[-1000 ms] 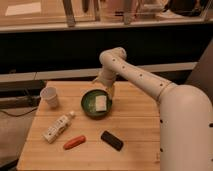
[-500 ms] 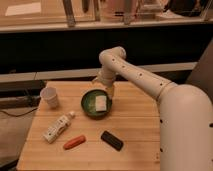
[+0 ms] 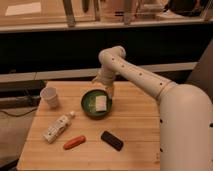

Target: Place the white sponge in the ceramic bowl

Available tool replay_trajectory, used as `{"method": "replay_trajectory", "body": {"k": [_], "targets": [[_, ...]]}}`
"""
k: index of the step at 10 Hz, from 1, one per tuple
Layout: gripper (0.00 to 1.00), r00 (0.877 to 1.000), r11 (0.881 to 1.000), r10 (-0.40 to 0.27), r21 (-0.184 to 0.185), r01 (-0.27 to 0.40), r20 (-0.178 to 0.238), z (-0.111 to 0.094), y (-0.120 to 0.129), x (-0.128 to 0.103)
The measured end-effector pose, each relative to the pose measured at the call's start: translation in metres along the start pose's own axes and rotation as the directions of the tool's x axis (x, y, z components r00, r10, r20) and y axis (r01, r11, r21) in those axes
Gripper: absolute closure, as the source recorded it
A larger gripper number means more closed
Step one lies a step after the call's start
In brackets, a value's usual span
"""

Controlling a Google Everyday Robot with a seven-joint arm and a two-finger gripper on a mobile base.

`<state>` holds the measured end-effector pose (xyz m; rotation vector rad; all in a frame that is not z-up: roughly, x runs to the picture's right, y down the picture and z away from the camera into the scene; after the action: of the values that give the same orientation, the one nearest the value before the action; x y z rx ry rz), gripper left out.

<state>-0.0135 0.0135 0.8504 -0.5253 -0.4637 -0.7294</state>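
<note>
The white sponge (image 3: pixel 101 103) lies inside the ceramic bowl (image 3: pixel 89 107), a round dark green bowl with a lighter green inside, near the middle of the wooden table. My gripper (image 3: pixel 106 88) hangs just above the bowl's far rim, right behind the sponge, at the end of the white arm that reaches in from the right. Its fingers stand open and hold nothing. The sponge rests apart from the fingers.
A white paper cup (image 3: pixel 50 96) stands at the table's left. A white bottle (image 3: pixel 58 127) lies on its side at front left, an orange carrot-like object (image 3: pixel 74 143) in front of it, and a black block (image 3: pixel 112 140) at front centre. The wooden table (image 3: pixel 140 130) ends near the arm's base.
</note>
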Motion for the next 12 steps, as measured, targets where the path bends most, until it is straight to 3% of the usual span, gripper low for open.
{"method": "replay_trajectory", "body": {"k": [12], "targets": [[0.2,1.0,1.0,-0.003,-0.008,0.003,-0.01,-0.0036,-0.0031,-0.004]]}}
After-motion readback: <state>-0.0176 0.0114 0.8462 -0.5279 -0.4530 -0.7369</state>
